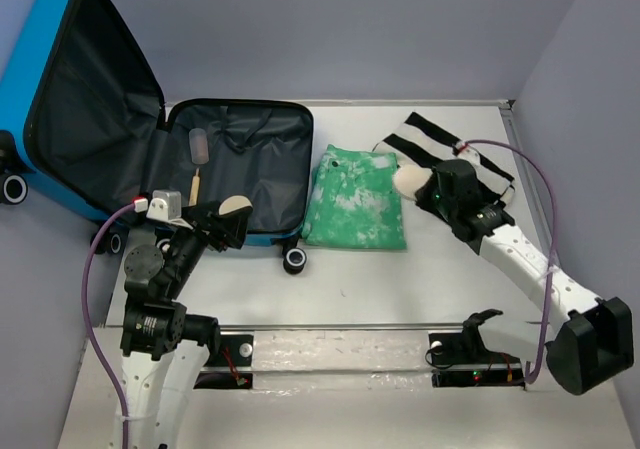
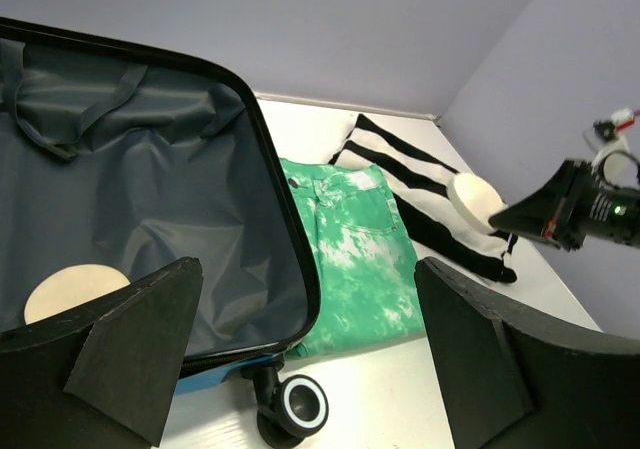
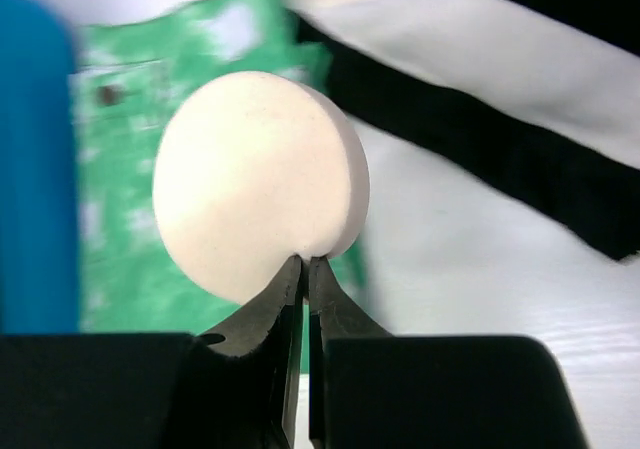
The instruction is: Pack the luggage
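Open luggage [image 1: 262, 161] — beneath left gripper [image 1: 228, 221]

White table [image 1: 400, 289] beneath open luggage [image 1: 240, 159], green garment [image 1: 355, 199], striped garment [image 1: 420, 134]

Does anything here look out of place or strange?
Yes. The right gripper is shut, but the cream disc sits just beyond its fingertips, near the striped garment, not between them. It looks like a missed or very thin pinch.

The left arm [image 1: 150, 369] and right arm [image 1: 525, 259]: white link shells, black joint housings, black wedge fingers [image 2: 140, 339]. A purple cable [image 1: 92, 279] loops beside each. Green light [image 1: 437, 207] on right wrist.
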